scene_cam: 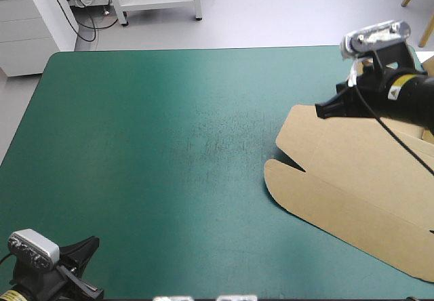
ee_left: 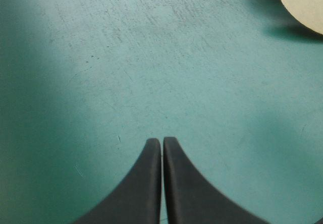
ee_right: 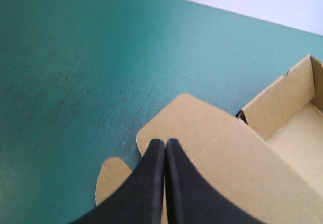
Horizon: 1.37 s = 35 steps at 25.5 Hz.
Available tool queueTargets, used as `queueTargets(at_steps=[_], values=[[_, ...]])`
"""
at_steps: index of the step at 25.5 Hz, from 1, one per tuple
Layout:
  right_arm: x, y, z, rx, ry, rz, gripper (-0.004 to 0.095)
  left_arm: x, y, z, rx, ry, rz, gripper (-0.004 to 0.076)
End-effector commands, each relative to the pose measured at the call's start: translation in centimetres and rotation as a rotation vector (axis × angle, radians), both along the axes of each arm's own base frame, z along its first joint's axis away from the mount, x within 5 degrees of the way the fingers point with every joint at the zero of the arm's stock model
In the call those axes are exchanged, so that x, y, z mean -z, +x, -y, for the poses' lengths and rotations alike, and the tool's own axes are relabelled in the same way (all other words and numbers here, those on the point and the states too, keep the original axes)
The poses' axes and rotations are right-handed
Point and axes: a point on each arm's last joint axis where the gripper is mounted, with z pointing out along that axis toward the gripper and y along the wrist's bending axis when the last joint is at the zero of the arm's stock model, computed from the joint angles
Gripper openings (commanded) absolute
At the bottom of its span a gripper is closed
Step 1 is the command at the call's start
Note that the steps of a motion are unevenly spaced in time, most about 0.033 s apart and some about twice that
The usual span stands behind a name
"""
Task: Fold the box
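brown cut-board box [scene_cam: 352,199]: right side of teal-green desk [scene_cam: 149,152], a wall raised, lid flat | right gripper [ee_right: 165,142]: pinched closed over lid flap | left gripper [ee_left: 162,142]: closed, empty, near-left corner | remaining, likely: tucking walls

Teal-green-covered table [scene_cam: 169,145]; brown box [scene_cam: 352,192] lying on right side, flaps spread.

Right end effector [ee_right: 164,143], fingers together, above the brown box [ee_right: 217,133]

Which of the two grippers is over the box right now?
The right gripper: it hangs above a flat flap of the brown box, while the left gripper is over bare teal-green cover.
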Motion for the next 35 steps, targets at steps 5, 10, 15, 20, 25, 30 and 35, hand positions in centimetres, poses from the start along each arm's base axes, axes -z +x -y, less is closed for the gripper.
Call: queueTargets(at_steps=[5, 10, 15, 20, 25, 30, 35], values=[[8.4, -6.6, 2.3, 0.030, -0.016, -0.014, -0.0020, -1.2, 0.2, 0.2, 0.003, -0.052, 0.058, -0.0008], [15.0, -11.2, 3.7, 0.051, 0.029, 0.013, -0.0020, -1.2, 0.2, 0.2, 0.003, -0.052, 0.058, -0.0008], [18.4, -13.3, 4.4, 0.048, 0.045, 0.061, -0.0020, -1.2, 0.2, 0.2, 0.003, -0.052, 0.058, -0.0008], [20.5, -14.5, 4.8, 0.047, 0.056, 0.094, -0.0020, -1.2, 0.2, 0.2, 0.003, -0.052, 0.058, -0.0008], [21.1, -15.0, 4.9, 0.046, 0.063, 0.114, -0.0020, -1.2, 0.2, 0.2, 0.003, -0.052, 0.058, -0.0008], [21.1, -15.0, 4.9, 0.045, 0.062, 0.117, -0.0020, -1.2, 0.2, 0.2, 0.005, -0.056, 0.056, -0.0008], [21.1, -15.0, 5.0, 0.048, 0.061, 0.111, -0.0020, -1.2, 0.2, 0.2, 0.005, -0.056, 0.056, -0.0008]])
